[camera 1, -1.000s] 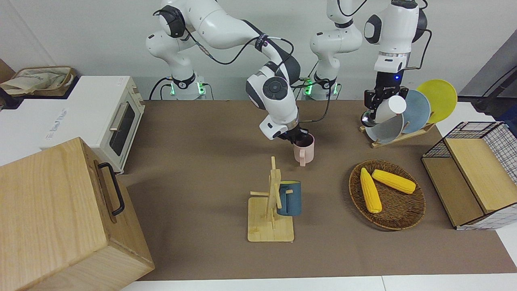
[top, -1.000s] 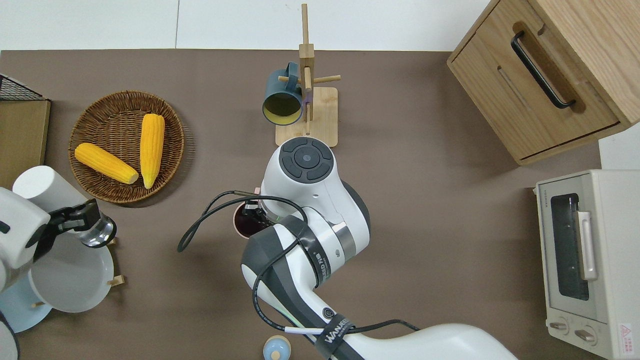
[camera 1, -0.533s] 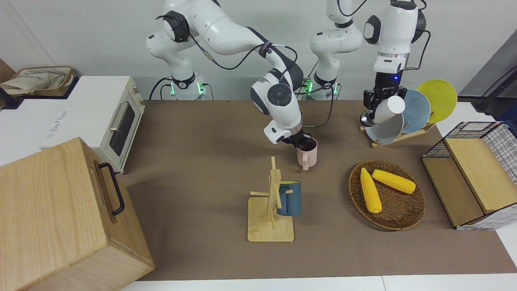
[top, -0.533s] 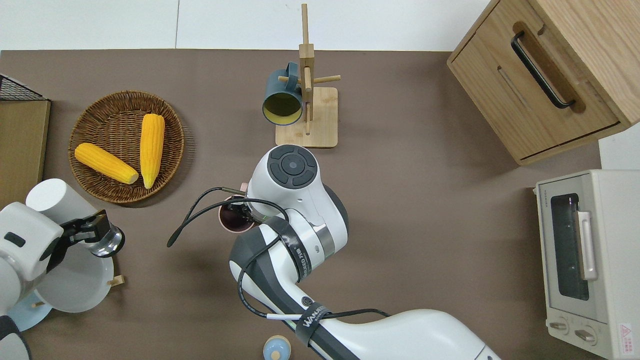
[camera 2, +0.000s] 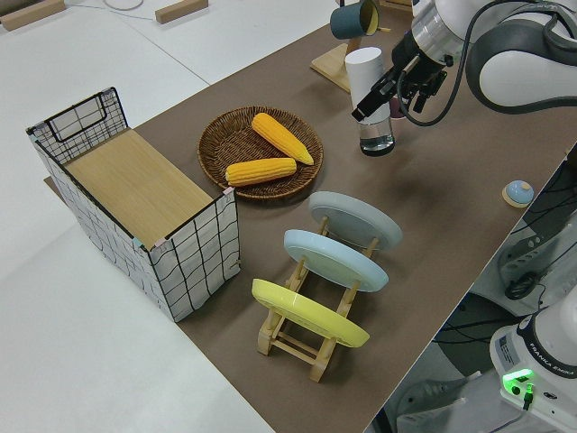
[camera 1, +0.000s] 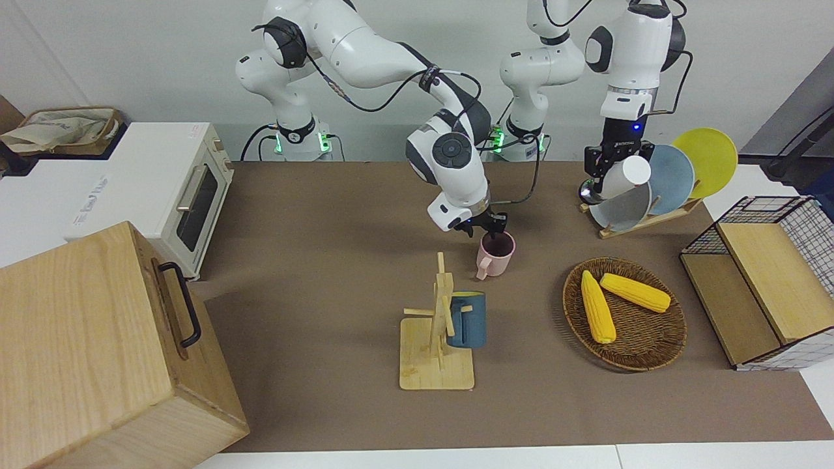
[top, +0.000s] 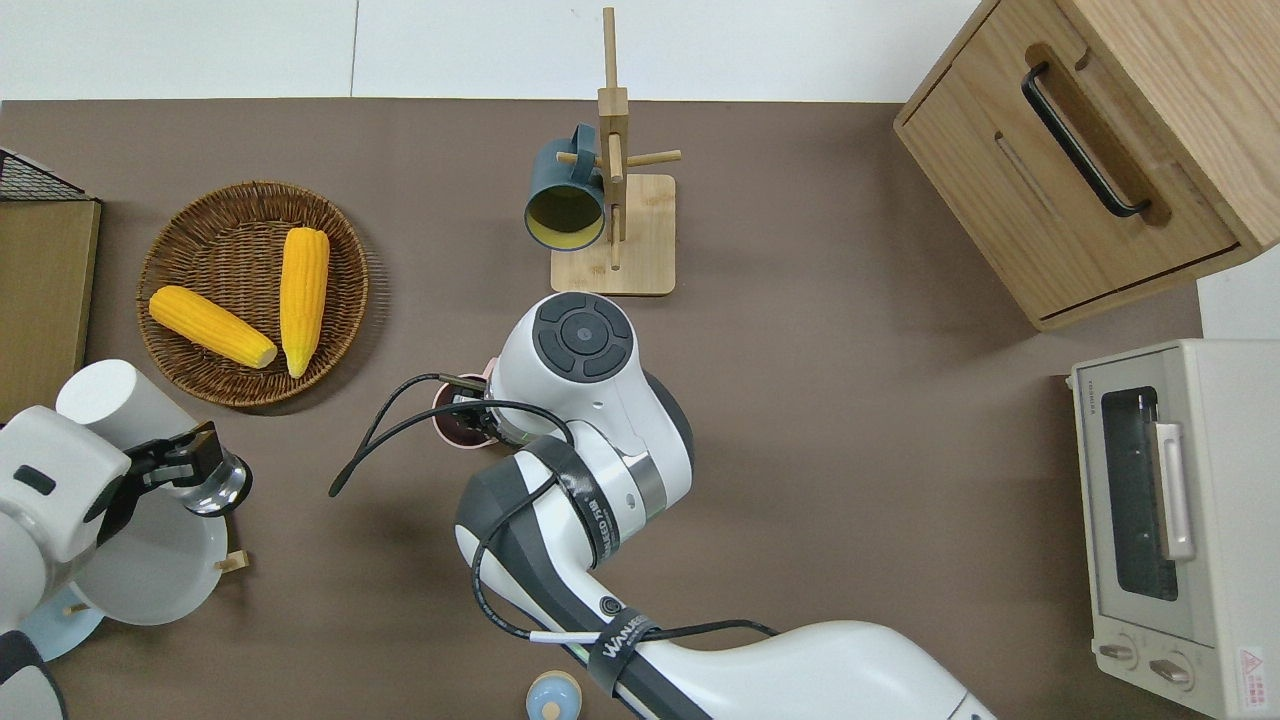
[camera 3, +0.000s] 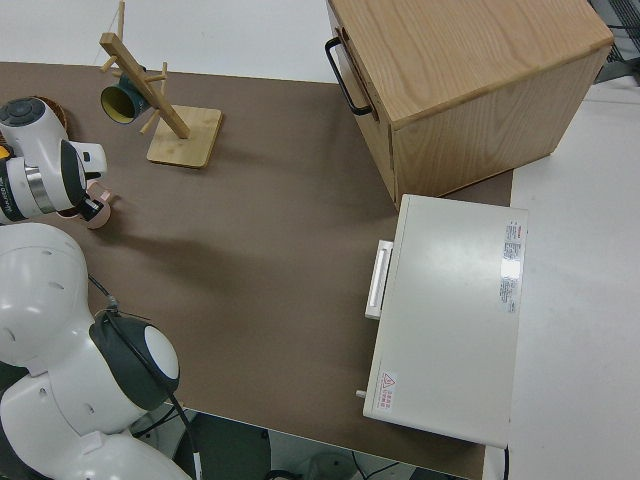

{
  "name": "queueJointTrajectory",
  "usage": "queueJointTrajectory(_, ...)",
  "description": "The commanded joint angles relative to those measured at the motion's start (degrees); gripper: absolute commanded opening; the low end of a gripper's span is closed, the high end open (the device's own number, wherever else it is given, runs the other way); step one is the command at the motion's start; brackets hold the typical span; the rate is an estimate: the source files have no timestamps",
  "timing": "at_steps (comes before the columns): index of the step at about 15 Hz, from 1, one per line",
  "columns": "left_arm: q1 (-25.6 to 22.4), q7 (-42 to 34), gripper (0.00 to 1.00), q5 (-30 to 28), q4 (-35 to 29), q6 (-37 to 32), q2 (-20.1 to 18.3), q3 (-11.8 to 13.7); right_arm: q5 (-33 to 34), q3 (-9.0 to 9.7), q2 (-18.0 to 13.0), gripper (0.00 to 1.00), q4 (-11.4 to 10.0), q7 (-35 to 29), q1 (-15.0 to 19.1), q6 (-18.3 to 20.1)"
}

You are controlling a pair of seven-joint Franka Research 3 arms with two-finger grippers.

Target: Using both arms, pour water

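Pink mug [camera 1: 496,254] stood on the bench [camera 1: 326,221], our right gripper [camera 1: 493,228] releasing its rim; our left gripper [camera 1: 609,170] clamped the tilted white bottle [camera 1: 624,177], ready for pouring.

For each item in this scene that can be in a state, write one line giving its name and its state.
pink mug: upright on the table, right gripper at its rim
white bottle: tilted, held in the air by the left gripper
blue mug: hanging on the wooden mug rack
toaster oven: door closed
wooden cabinet: drawer closed
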State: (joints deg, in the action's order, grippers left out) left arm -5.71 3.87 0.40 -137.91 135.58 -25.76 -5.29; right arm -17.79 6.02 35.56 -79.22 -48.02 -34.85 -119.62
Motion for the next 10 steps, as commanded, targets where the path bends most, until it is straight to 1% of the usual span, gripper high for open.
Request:
queueJointTrajectory(1, 1.2, 0.8, 0.00, -1.4, -0.9, 1.8, -1.7, 0.6, 0.7, -0.66, -3.1, 0.990, 0.6, -1.0, 0.4, 5.1)
queueJointTrajectory(2, 1.2, 0.8, 0.00, -1.5, -0.9, 1.8, -1.7, 0.5, 0.8, -0.92, -5.0, 0.990, 0.6, -1.0, 0.7, 7.1)
queueJointTrajectory(4, 1.6, 0.8, 0.00, -1.5, -1.0, 1.8, -1.7, 0.5, 1.3, -3.29, -8.6, 0.992, 0.6, -0.7, 1.6, 12.5)
queueJointTrajectory(5, 1.8, 0.9, 0.00, -1.5, -1.0, 1.8, -1.7, 0.5, 1.4, -4.17, -10.9, 0.992, 0.6, 0.2, 2.4, 15.3)
queueJointTrajectory(6, 1.8, 0.9, 0.00, -1.5, -1.0, 1.8, -1.6, 0.5, 1.4, -4.70, -12.9, 0.992, 0.6, 1.4, 3.7, 18.4)
queueJointTrajectory(7, 1.8, 0.8, 0.00, -1.5, -1.1, 1.8, -1.6, 0.5, 1.7, -4.79, -14.9, 0.992, 0.6, 3.4, 5.6, 21.4)
queueJointTrajectory(8, 2.4, 0.9, 0.00, -1.5, -1.3, 1.8, -1.6, 0.5, 1.9, -4.97, -17.7, 0.992, 0.6, 6.7, 8.3, 26.1)
queueJointTrajectory(9, 2.7, 0.9, 0.00, -1.5, -1.4, 1.8, -1.6, 0.5, 2.6, -4.97, -19.2, 0.992, 0.6, 8.5, 10.3, 28.4)
queueJointTrajectory(10, 3.2, 1.1, 0.00, -1.5, -1.6, 1.7, -1.6, 0.5, 4.0, -4.88, -20.5, 0.992, 0.6, 10.2, 12.0, 29.9)
